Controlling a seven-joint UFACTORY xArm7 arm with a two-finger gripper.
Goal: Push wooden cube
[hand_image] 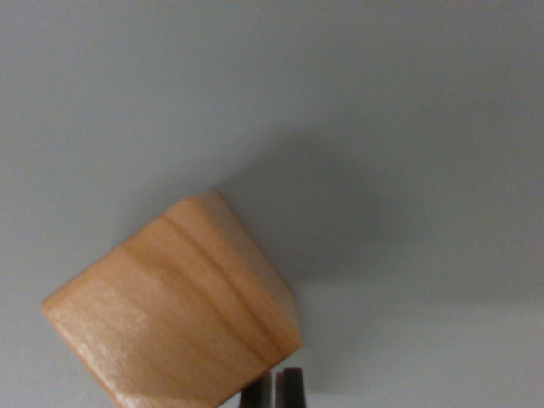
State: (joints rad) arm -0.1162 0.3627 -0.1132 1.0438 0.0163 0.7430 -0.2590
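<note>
A wooden cube (174, 310) with light brown grain fills the lower left of the wrist view, turned at an angle on a pale grey surface (340, 102). Its lower part runs off the bottom edge. My gripper (276, 389) shows only as two dark fingertips at the bottom centre, pressed close together with barely a gap, right beside the cube's lower right corner. Nothing is held between them. Whether the tips touch the cube is not clear.
The cube casts a soft shadow (340, 221) onto the grey surface on the wrist view's right. Nothing else stands on the surface in view.
</note>
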